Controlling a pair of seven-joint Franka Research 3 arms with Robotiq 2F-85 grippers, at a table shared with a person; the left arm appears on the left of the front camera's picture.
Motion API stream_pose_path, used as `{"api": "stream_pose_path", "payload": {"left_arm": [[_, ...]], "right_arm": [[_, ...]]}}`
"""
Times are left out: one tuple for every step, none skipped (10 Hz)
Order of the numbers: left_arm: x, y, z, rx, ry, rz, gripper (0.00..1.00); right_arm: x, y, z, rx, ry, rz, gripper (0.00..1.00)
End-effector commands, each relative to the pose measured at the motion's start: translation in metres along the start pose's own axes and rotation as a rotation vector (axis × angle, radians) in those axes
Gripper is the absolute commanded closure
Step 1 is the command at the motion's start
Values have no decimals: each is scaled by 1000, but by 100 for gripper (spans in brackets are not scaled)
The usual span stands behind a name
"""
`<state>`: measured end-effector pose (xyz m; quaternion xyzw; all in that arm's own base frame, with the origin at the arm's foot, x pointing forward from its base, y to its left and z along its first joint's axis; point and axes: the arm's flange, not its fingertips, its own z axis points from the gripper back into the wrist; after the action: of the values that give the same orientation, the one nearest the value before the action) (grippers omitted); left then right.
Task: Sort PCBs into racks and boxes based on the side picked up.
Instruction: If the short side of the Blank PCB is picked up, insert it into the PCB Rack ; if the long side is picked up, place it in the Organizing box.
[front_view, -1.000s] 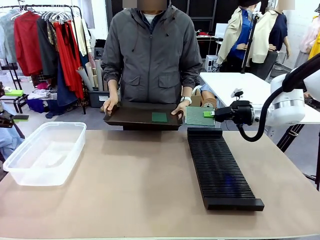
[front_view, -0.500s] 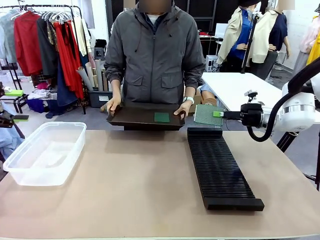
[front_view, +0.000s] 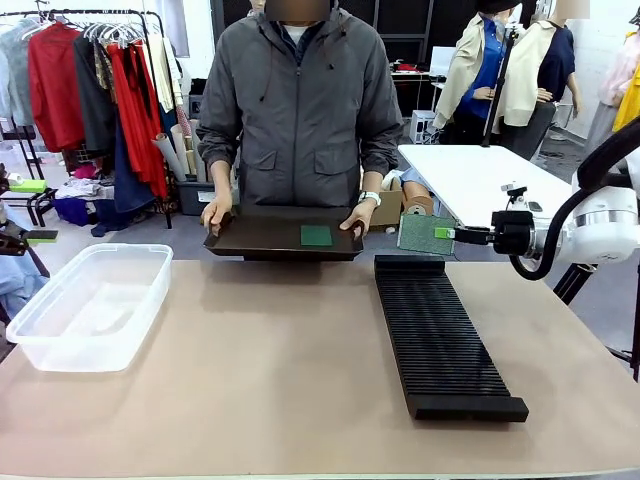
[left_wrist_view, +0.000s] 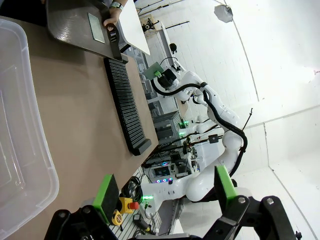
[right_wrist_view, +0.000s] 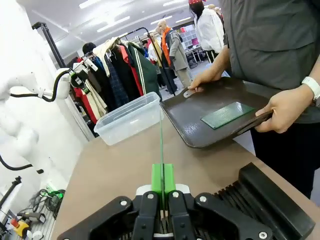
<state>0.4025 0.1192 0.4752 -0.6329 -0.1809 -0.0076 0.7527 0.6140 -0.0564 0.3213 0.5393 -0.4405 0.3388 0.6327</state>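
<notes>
Right claw (front_view: 444, 233) clamps the PCB (front_view: 420, 233) upright by one edge, just over the far end of the rack (front_view: 440, 335); rack's long axis runs below and nearward, slots seemingly parallel to the board's face.

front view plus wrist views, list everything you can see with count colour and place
table: one, tan, foreground
tray: one, dark brown, held at the far table edge
rack: one, black, right half of table
tub: one, clear, left side of table
loose PCB: one, green, flat on tray
held PCB: one, green, in the air by the rack's far end
clothes rail: one, red and grey garments, far left
person's hands: two, on the tray's ends
right claw: black, shut on held PCB
left claw: black, green pads, open
</notes>
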Motion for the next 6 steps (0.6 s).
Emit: {"api": "stream_pose_path", "payload": {"left_arm": [[-1, -1, 0, -6, -1, 5, 0], [-1, -1, 0, -6, -1, 5, 0], [-1, -1, 0, -6, -1, 5, 0], [-1, -1, 0, -6, -1, 5, 0], [-1, -1, 0, -6, -1, 5, 0], [-1, -1, 0, -6, -1, 5, 0]], "right_arm": [[-3, -4, 3, 4, 21, 64, 100], [-6, -6, 4, 13, 21, 70, 100], [-10, -8, 7, 5, 35, 84, 100], [-18, -11, 9, -6, 66, 86, 100], [-25, -14, 8, -6, 86, 83, 100], [-31, -17, 8, -8, 95, 89, 100]]}}
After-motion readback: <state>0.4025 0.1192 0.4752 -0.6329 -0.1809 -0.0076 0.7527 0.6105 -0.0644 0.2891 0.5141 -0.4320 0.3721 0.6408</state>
